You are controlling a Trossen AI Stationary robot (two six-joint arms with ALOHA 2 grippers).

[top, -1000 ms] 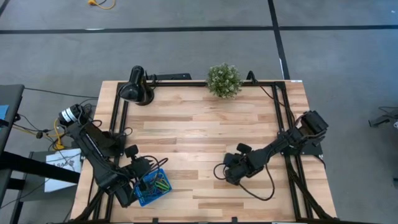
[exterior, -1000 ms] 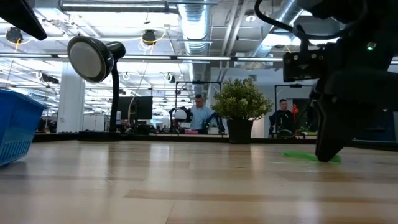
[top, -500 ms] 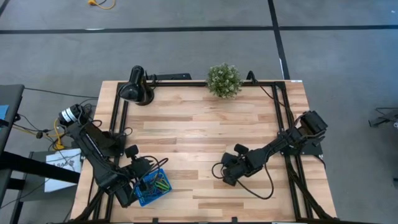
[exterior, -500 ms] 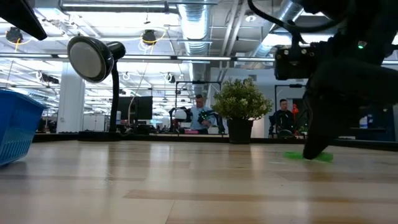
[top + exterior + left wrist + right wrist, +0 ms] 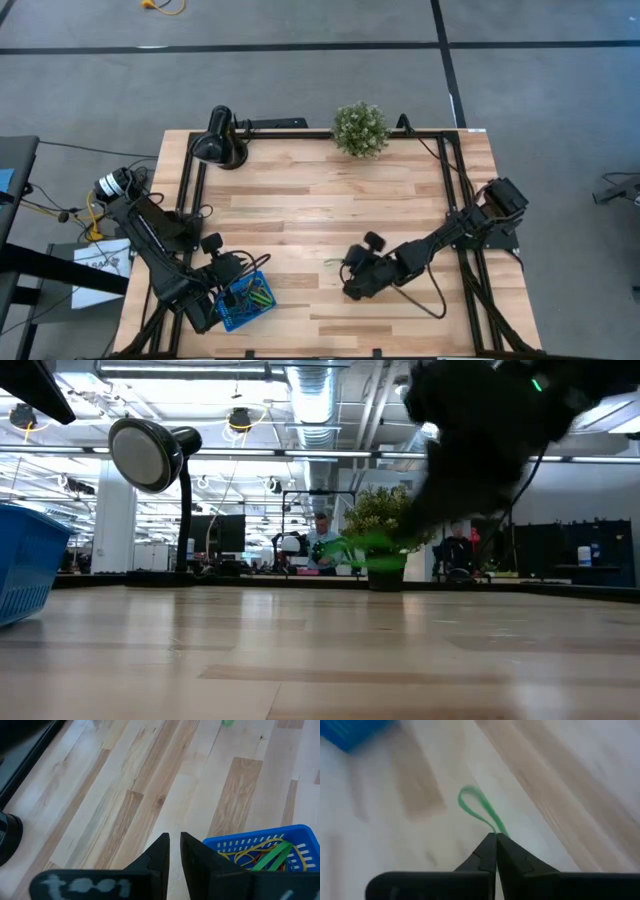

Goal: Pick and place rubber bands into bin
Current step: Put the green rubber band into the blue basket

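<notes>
right hand pinching green rubber band above bench | left hand nearly pressed together beside bin | risk: thin grip, loop slips off mid-carry

Bright ceiling light, motion-blurred wrist view

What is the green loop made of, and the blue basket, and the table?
Green loop: probably rubber, thin and floppy, dangling from the shut right gripper.
Blue basket: looks like moulded plastic, bright, with slotted walls.
Table: light wood planks with visible grain, smooth finish.
</notes>
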